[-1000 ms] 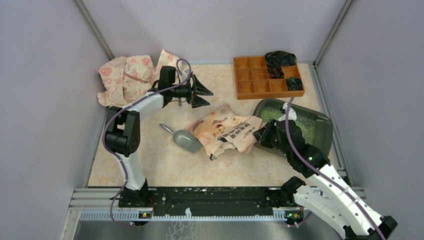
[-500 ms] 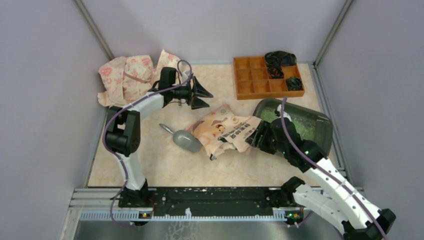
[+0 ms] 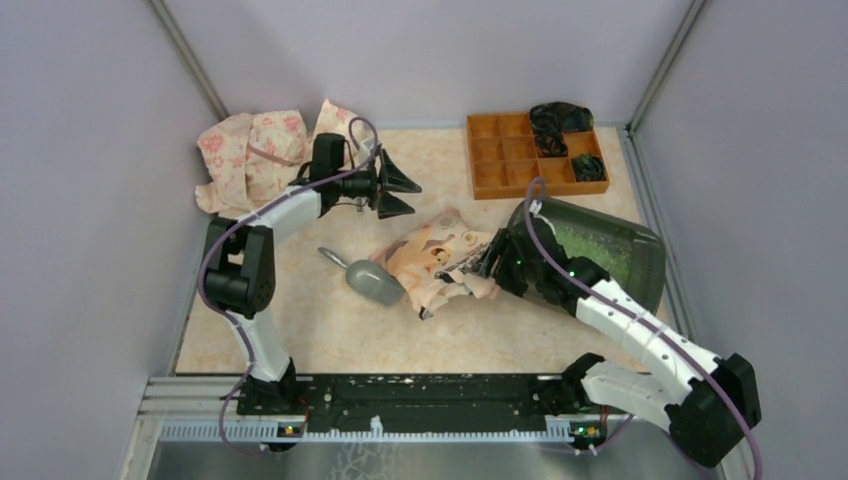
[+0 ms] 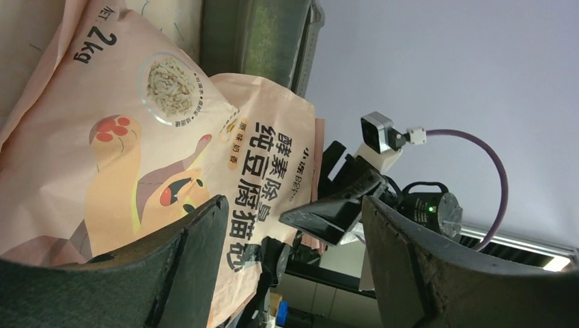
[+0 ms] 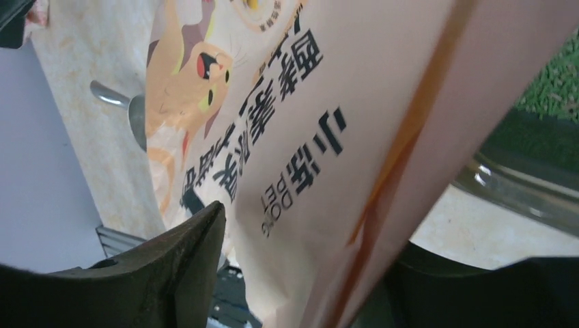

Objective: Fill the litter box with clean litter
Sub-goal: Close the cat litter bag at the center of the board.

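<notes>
The left arm (image 3: 285, 208) at seven o'clock and the right arm (image 3: 630, 318) at five o'clock look alike, with smooth white shells and fat black joints. A thin purple cable (image 3: 364, 130) loops along each arm. The left gripper (image 3: 416, 198) has two black fingers like pointy fins, with scuffed edges. The right wrist has a little grey and white camera box (image 4: 377, 132). A tiny green light (image 4: 430, 209) glows near it.
</notes>
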